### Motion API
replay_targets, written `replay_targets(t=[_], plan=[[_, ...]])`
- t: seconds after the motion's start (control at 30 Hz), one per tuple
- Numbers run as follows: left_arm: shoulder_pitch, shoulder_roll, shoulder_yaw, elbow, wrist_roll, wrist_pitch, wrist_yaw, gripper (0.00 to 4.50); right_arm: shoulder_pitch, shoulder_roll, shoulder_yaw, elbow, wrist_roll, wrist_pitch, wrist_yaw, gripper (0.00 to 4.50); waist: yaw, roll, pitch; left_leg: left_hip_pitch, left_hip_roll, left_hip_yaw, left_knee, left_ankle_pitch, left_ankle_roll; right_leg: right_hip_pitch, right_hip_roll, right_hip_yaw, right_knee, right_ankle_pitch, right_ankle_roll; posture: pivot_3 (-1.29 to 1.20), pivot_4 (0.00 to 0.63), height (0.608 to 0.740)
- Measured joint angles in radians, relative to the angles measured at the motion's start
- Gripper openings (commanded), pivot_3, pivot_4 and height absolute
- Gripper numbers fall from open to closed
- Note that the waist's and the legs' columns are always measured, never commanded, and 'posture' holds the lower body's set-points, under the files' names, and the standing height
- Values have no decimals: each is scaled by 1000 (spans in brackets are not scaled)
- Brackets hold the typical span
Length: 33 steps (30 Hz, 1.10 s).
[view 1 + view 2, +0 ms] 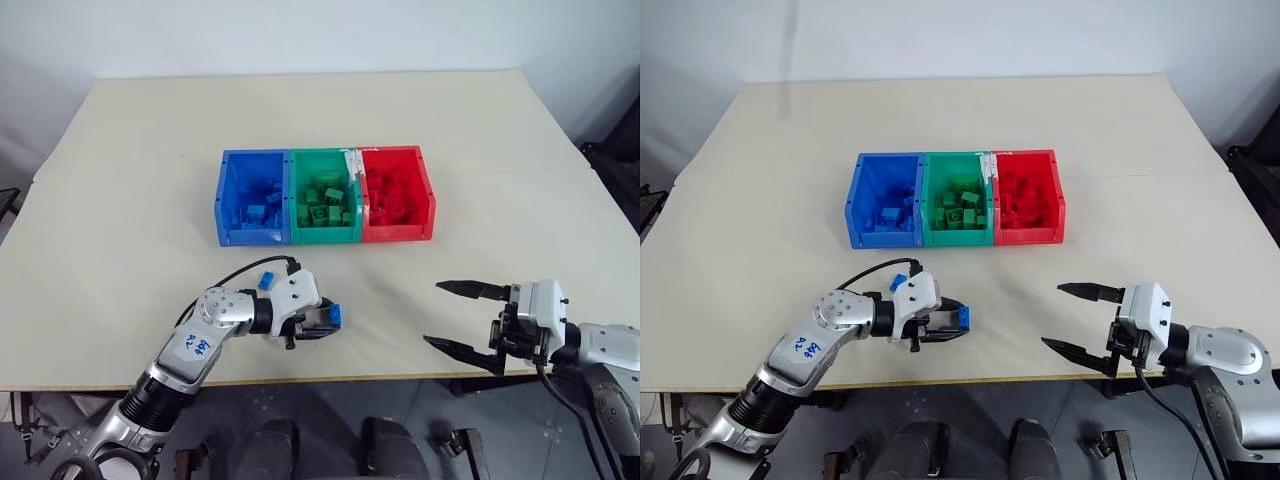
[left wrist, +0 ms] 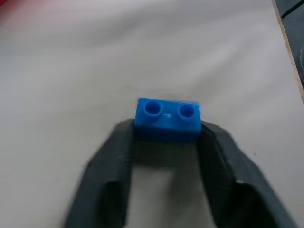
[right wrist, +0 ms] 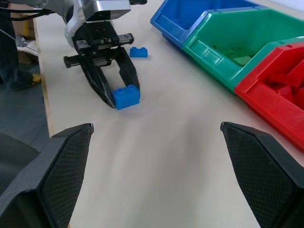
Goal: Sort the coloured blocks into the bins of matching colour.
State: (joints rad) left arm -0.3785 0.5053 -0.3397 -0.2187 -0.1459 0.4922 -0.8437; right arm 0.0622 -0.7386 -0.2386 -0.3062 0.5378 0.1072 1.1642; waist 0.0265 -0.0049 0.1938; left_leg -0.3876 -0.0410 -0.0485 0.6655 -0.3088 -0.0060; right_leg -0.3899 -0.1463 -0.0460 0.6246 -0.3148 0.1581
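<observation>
Left gripper (image 1: 330, 322) clamps a blue block (image 1: 336, 315), half-hiding another (image 1: 266, 280); right gripper (image 1: 462, 318) gapes.

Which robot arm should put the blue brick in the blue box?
The left. Its fingers already pinch the blue brick, and the blue bin sits on its side. The right gripper is open, holding nothing.

A robot lab: bare cream table (image 1: 150, 150) against plain white wall (image 1: 300, 35).

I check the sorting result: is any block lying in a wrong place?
One blue block lies loose on the table, outside the blue bin. Another blue block sits between the left gripper's fingers. Bin contents look colour-matched.
</observation>
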Motion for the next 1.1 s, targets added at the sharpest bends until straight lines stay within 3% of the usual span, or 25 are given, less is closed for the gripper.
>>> replay_targets(t=[0.23,0.43,0.57,0.87,1.1], plan=[[40,-46,96,2,-51,-81,15,1444,-41,31,38,24,-3,-12,-7,4500,-1,0,0,0,0,0,0,0,0,0,0,0,0,0,0,0,150,740],[84,-101,341,2,-132,-193,122,1444,-95,128,41,15,39,30,-115,4500,-1,0,0,0,1,-1,1,0,0,0,0,0,0,0,0,0,150,740],[-3,-106,462,74,-122,-255,240,1444,-159,197,61,-9,59,50,-198,4500,2,0,0,0,-1,-1,1,0,0,0,0,0,1,0,0,0,150,740],[-242,-132,476,359,-41,-286,411,1444,-211,235,82,-16,56,50,-271,4500,-2,0,0,-1,-2,0,0,0,0,-1,0,0,1,1,1,0,150,740],[-276,-124,437,431,-23,-278,395,3711,-208,237,88,-26,44,49,-283,4500,-6,0,0,-1,-1,1,0,0,0,-2,0,0,1,1,1,0,150,740]])
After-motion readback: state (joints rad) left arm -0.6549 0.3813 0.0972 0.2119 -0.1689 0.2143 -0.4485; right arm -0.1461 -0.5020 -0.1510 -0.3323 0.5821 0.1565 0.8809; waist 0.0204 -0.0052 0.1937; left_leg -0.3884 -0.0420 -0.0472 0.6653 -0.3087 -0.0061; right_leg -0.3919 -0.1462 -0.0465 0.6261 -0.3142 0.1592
